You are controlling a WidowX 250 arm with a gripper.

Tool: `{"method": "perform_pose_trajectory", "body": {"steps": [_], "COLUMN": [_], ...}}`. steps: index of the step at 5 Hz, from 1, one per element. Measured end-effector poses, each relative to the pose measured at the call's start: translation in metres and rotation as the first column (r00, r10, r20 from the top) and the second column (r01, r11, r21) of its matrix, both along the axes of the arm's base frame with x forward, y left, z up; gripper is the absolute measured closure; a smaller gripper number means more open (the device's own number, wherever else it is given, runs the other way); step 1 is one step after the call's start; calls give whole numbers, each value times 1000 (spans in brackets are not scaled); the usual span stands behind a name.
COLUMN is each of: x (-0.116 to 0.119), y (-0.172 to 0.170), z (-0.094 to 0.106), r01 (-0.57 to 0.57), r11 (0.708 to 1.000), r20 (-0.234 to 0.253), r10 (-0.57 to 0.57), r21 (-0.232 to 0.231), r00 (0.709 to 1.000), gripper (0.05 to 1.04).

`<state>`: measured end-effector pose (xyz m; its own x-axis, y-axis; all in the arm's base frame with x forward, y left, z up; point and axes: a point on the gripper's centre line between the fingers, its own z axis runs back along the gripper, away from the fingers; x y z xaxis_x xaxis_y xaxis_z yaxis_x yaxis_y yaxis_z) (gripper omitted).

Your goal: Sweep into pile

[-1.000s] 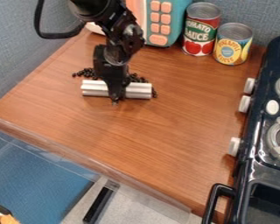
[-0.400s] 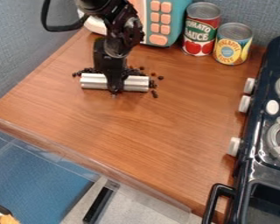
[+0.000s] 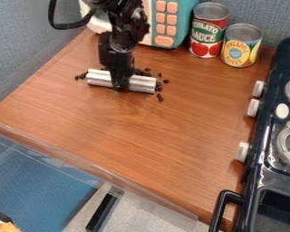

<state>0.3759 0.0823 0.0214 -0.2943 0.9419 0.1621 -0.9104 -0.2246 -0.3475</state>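
Observation:
The gripper (image 3: 119, 86) hangs down over the upper left part of the wooden counter, shut on a silver metal bar (image 3: 141, 84). The bar lies crosswise, sticking out on both sides of the gripper, its right end slightly lower in view. Small dark beans (image 3: 160, 97) lie at the bar's right end, with a few more spread above it. Others show at its left end and along its far edge, partly hidden behind the bar and the gripper.
Behind the arm stands a teal and orange toy register (image 3: 171, 22). A tomato sauce can (image 3: 208, 30) and a pineapple can (image 3: 240, 45) are at the back right. A black toy stove (image 3: 262, 154) with white knobs borders the wooden counter (image 3: 141, 149) on the right.
The gripper and bar have moved a little toward the back of the counter, and the bar has turned slightly. Several beans have scattered to the right of and behind the bar.

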Motion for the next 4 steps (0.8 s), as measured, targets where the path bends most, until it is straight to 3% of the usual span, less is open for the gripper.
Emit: {"method": "perform_pose_trajectory", "body": {"steps": [1, 4], "x": [-3, -21], "y": [0, -6], "z": [-1, 63], "r01": [11, 13], "r11": [1000, 998], "r20": [-21, 106], "r10": [-12, -6], "r21": [-14, -66], "r00": [1000, 994], "gripper": [708, 708]}}
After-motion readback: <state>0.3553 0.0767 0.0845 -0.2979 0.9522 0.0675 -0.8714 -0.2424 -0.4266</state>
